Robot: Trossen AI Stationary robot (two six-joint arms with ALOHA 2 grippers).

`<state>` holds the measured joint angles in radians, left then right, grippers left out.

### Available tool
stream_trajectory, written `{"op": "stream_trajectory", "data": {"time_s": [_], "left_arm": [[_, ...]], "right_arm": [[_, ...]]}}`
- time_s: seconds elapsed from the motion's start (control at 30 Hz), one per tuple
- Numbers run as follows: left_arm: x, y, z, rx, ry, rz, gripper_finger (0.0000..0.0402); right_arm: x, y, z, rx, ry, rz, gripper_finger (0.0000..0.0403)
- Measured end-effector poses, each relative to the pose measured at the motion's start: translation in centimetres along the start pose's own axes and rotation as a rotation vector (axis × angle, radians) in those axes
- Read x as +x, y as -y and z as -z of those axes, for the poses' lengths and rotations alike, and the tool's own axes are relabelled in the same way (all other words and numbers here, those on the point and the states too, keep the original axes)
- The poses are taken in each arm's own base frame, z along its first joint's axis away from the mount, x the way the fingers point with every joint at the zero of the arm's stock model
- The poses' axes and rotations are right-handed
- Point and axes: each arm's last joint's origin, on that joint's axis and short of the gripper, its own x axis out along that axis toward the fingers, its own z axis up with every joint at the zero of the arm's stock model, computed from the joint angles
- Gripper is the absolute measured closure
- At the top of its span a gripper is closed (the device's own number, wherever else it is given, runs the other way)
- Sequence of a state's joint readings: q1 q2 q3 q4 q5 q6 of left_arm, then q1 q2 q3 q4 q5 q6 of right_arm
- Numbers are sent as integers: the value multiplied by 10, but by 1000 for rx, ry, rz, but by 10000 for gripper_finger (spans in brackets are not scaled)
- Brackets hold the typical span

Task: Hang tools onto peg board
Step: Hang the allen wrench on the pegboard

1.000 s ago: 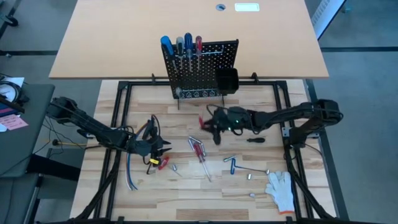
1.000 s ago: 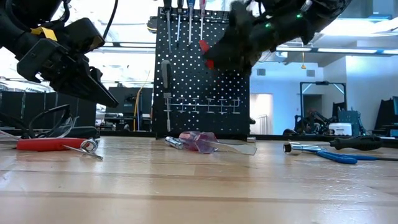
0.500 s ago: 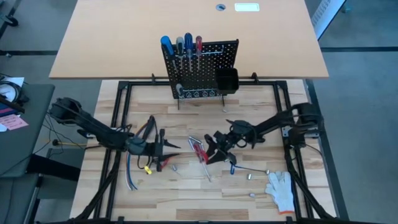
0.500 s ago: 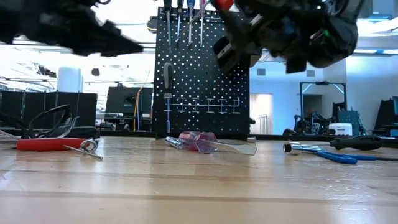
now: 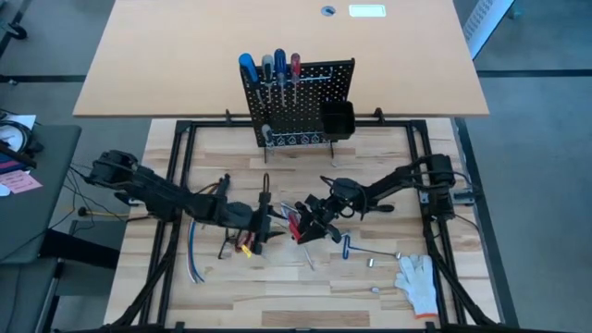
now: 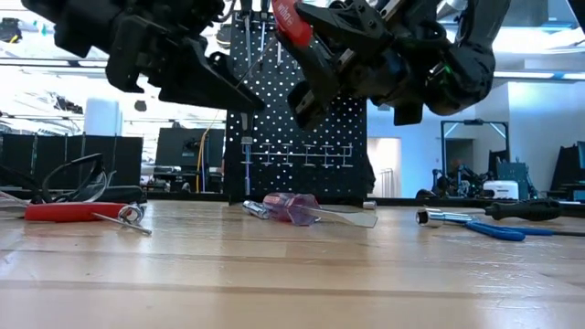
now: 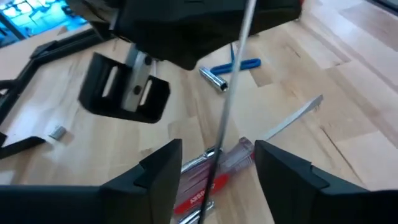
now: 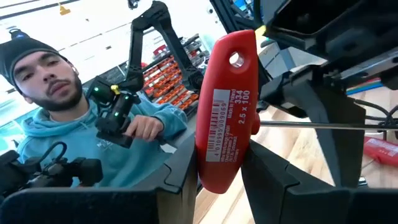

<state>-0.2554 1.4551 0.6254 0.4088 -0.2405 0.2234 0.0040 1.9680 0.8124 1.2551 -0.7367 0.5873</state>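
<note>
Your right gripper (image 8: 217, 163) is pinching a red T-handle hex key (image 8: 225, 109) by its fat red handle. The fingers are pressed on both sides of the handle, and it is up off the table. A thin metal rod (image 7: 231, 93) sticks out sideways from that handle and points toward your left arm.

Your left gripper (image 7: 217, 163) is right there, in the middle of the table, nose to nose with the right one. Its fingers are spread apart, and the rod runs through the gap between them. I can't tell if either finger touches the rod. So the left gripper is not squeezing the tool.

That is the thing to watch. The long rod lies from right gripper to left gripper, across the table. The peg board (image 5: 298, 100) stands upright at the far edge, well apart from both grippers. It has four screwdrivers (image 5: 269, 67) hanging along its top.

Your right gripper has the only firm hold. If you want the left one to take the key, I think it must close on the rod first.

More tools lie on the table below, like a clear red-striped screwdriver (image 6: 292, 206).
</note>
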Motion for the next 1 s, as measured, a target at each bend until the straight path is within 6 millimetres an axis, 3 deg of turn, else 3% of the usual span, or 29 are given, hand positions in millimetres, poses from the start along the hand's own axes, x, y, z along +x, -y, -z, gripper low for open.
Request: {"op": "stream_trajectory", "data": {"time_s": [0.67, 0.87, 1.0], "left_arm": [[-15, 1, -11, -69, 19, 39, 390], [-15, 2, -11, -66, 13, 46, 398], [-15, 2, -9, -79, -1, 45, 400]], "right_arm": [[0, 2, 3, 26, -27, 22, 289], [0, 3, 3, 25, -16, 45, 288], [-3, 6, 1, 30, -11, 71, 265]]}}
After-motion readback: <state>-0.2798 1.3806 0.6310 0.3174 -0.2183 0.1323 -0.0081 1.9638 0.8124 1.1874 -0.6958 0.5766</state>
